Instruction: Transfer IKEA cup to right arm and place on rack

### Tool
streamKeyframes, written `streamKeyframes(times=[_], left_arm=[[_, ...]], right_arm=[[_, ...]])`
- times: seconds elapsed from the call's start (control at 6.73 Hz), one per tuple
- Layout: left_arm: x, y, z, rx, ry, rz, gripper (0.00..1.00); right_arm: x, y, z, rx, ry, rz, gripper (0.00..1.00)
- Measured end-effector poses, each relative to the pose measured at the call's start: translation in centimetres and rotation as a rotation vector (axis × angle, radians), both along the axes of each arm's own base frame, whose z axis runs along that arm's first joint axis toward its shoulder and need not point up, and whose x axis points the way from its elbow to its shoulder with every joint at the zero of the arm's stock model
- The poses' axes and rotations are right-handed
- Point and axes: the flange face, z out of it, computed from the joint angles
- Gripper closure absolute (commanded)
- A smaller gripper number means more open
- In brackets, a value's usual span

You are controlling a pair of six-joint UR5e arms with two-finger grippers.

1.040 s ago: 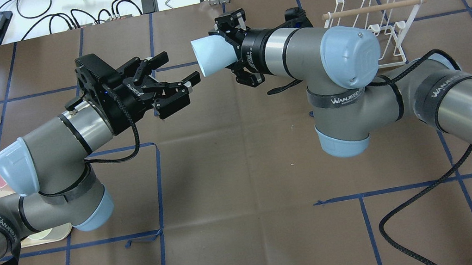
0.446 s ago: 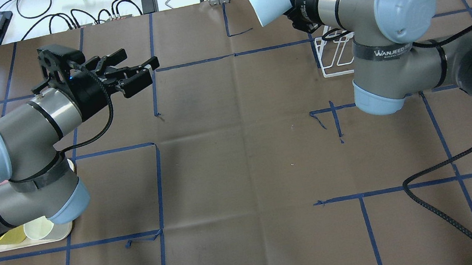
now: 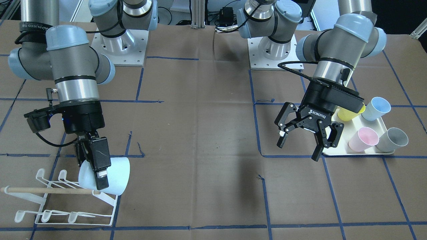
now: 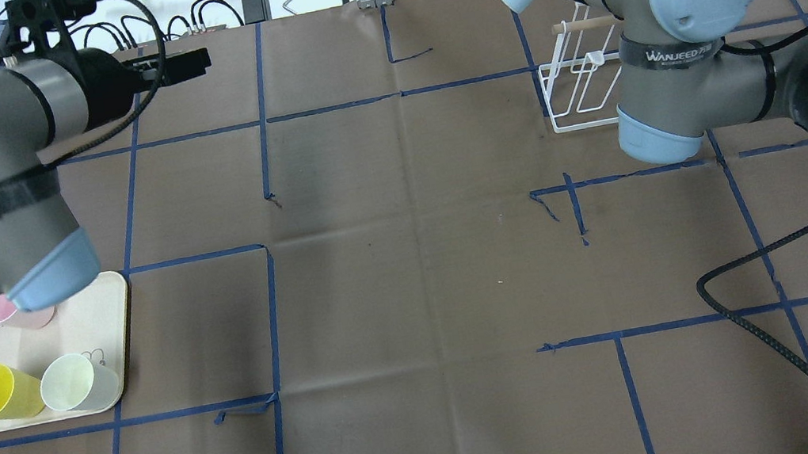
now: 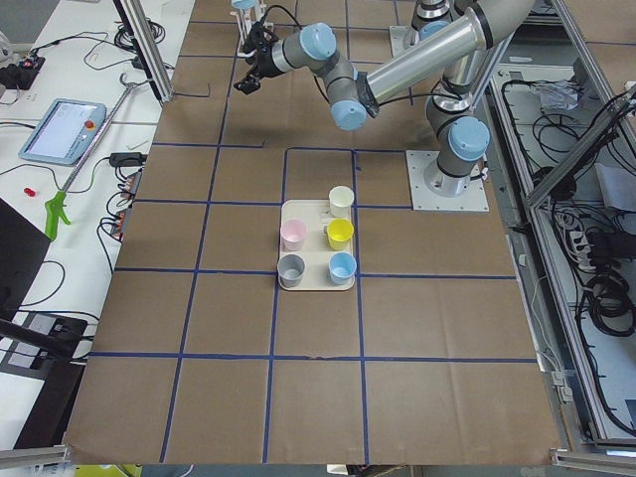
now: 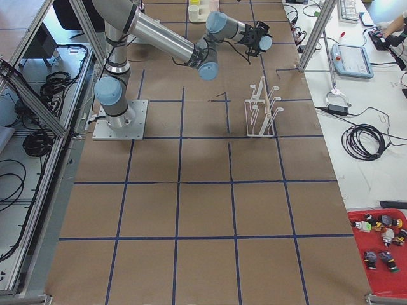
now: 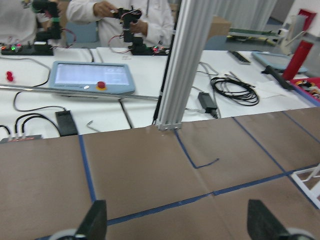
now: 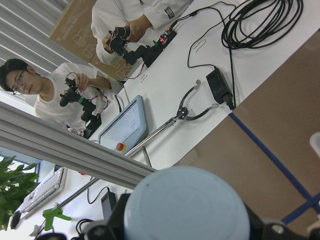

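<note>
The right gripper [image 3: 97, 176], clamping the pale-blue IKEA cup [image 3: 116, 175], is hovering near the rack [image 3: 71, 218], needing mouth-down alignment over a prong [image 3: 40, 172]; the left gripper [image 3: 299, 147] is moving, fingers apart.

Table surface: brown paper [image 4: 411, 274] marked into squares with blue tape [image 4: 270, 319]. A cream tray [image 5: 316, 288] holds five cups standing mouth up and apart from one another: cream [image 5: 342, 200], pink [image 5: 293, 235], yellow [image 5: 340, 233], grey [image 5: 291, 268], light blue [image 5: 342, 266]. Beyond the paper's far edge, on a white bench: an aluminium post [image 7: 182, 60], a grey pendant [image 7: 92, 76] with a red button, and a coiled black cable [image 7: 235, 90]. A red bin [image 6: 381, 241] holds small parts.
</note>
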Motion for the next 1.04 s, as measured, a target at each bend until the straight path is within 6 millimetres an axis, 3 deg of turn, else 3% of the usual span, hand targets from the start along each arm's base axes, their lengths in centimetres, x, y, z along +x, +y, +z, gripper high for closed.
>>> streamKeyframes(times=[0.3, 0.45, 0.74, 1.04], left_arm=[[-1.9, -2.3, 5.4, 0.39, -0.107, 0.128, 0.01], [-3.1, -2.3, 6.7, 0.563, -0.142, 0.168, 0.01], [-3.6, -0.7, 6.6, 0.765, -0.201, 0.199, 0.01], [-3.0, 2.5, 6.3, 0.834, -0.235, 0.2, 0.01]], right_arm=[[-2.5, -1.6, -1.0, -0.027, 0.27, 0.038, 0.9], [-3.2, -2.6, -1.3, -0.051, 0.374, 0.043, 0.9], [-3.7, -4.5, -3.1, -0.125, 0.504, 0.064, 0.9], [-4.0, -5.1, -5.5, -0.129, 0.543, 0.078, 0.9]])
